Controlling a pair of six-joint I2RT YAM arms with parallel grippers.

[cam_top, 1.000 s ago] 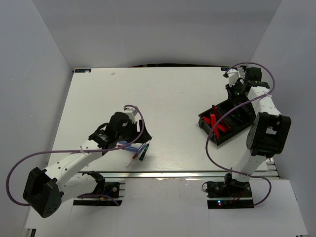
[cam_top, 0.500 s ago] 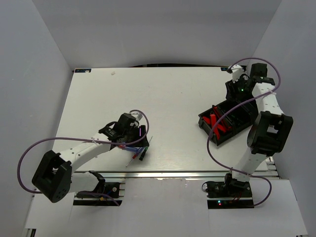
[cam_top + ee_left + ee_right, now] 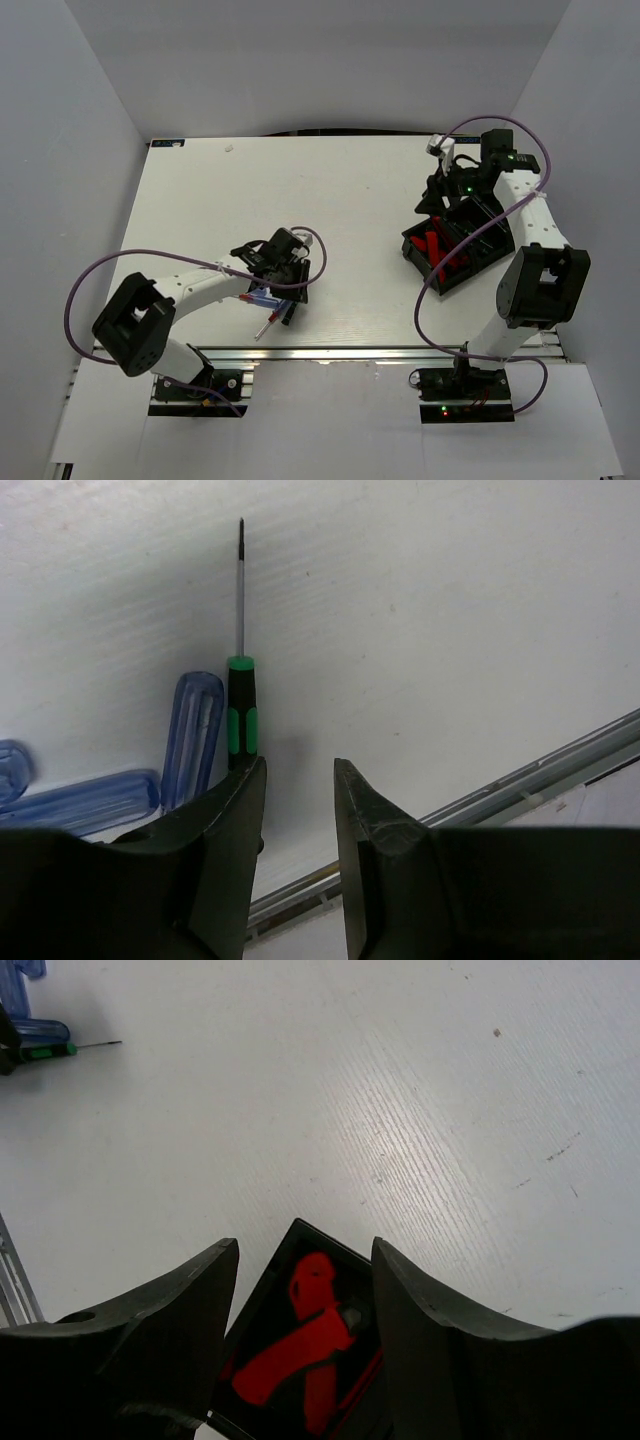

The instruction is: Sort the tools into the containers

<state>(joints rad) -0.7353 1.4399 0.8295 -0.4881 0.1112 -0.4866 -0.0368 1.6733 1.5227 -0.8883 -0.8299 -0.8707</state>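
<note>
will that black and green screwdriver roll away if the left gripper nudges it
Probably: the black-green screwdriver has a slim round handle and lies flat on the smooth table. It looks light, with a thin stiff shaft, so a push should shift it easily. Its handle sits by one finger of the left gripper, not in the gap.
</note>
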